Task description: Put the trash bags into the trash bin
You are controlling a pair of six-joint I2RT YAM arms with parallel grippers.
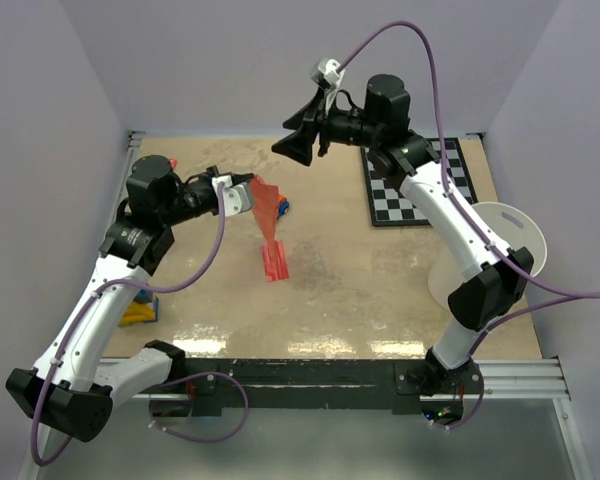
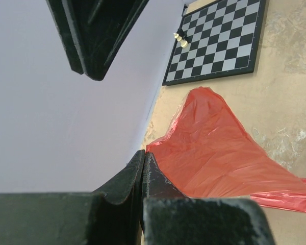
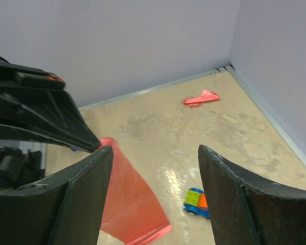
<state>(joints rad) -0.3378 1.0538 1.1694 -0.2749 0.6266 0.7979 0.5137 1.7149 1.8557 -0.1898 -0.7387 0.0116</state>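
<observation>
I see the trash bag (image 1: 273, 235) hanging over the middle of the desk (image 1: 360, 290), toward the far edge. Its top corner is pinched in the left gripper (image 1: 252, 192) and its lower end trails on the surface. My left wrist view gives the grip best: the left gripper's (image 2: 143, 168) jaws are pressed together on the red film (image 2: 209, 148), which fans out below them. The overhead does not show that contact so clearly.

The right gripper (image 1: 298, 148) hovers just beyond the bag, touching nothing. Its wrist view shows the fingers (image 3: 86, 194) spread wide with only air between them, and the bag (image 3: 127, 204) below.

Only the overhead shows the trash bin (image 1: 515, 235). It sits at the right edge of the desk, partly hidden by the right arm and well apart from the bag.

A checkerboard (image 1: 420, 185) lies at the far right. The left wrist alone picks out small chess pieces (image 2: 180, 37) on it. A small toy block (image 3: 198, 201) sits beside the bag, and the right wrist best shows a small red piece (image 3: 201, 97) near a corner.
</observation>
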